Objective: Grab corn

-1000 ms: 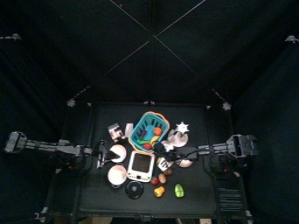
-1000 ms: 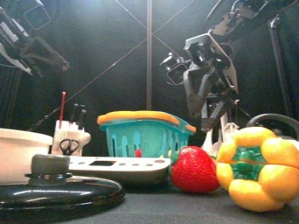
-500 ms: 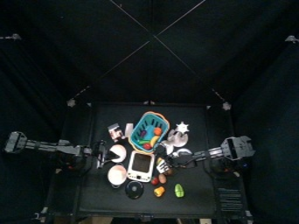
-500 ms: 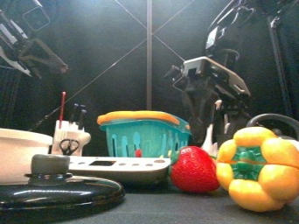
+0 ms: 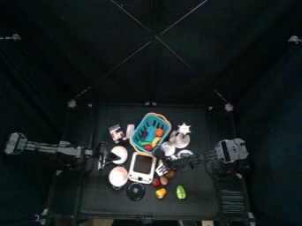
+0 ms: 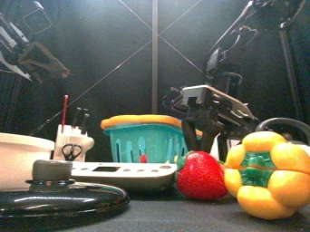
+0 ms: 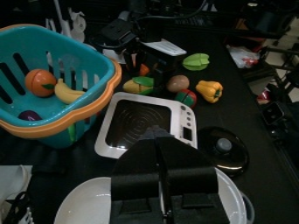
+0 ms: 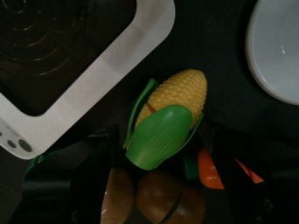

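Corn (image 8: 173,112) lies on the surface beside the white scale (image 8: 70,79), directly under the right arm's jaws, husk nearest them, long axis toward one o'clock; right jaws open, left jaws closed and empty, resting well apart.
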Tool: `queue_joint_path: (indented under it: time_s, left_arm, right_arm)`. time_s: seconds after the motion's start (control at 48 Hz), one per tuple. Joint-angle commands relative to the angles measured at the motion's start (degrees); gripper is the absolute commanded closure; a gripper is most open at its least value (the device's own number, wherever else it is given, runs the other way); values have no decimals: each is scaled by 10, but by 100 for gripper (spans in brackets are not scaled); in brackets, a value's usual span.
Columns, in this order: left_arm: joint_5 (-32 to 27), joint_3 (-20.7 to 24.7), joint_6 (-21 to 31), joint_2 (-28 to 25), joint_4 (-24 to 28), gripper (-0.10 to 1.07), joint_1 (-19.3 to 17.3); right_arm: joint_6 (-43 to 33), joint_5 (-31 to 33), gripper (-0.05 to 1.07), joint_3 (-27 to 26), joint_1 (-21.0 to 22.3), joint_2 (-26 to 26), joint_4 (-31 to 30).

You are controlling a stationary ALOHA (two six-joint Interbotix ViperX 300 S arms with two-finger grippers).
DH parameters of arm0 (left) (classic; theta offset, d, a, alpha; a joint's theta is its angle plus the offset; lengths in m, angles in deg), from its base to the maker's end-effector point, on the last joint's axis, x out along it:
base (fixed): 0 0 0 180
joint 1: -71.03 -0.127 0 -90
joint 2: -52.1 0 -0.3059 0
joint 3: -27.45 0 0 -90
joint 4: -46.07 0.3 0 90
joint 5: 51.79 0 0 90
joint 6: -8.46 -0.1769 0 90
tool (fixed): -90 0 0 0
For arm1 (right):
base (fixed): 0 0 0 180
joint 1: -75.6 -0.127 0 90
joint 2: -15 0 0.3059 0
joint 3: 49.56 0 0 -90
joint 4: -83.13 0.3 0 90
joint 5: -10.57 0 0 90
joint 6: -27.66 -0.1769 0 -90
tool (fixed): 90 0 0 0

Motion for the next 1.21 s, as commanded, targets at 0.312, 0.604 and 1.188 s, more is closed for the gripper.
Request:
queue_joint_path:
  time_s: [0.312,0.604,1.188]
  left_arm:
    - [7,8,-1,-2,0,100,-1]
    - [91,7,-2,-2,1,88,-1]
    - [166,29,2,-70,-8,32,20]
  right_arm:
    - [4,11,32,-11,-3,-40,-25]
    - [4,18,32,10,-25,-136,-120]
    - [3,-149,32,11,-27,-180,-314]
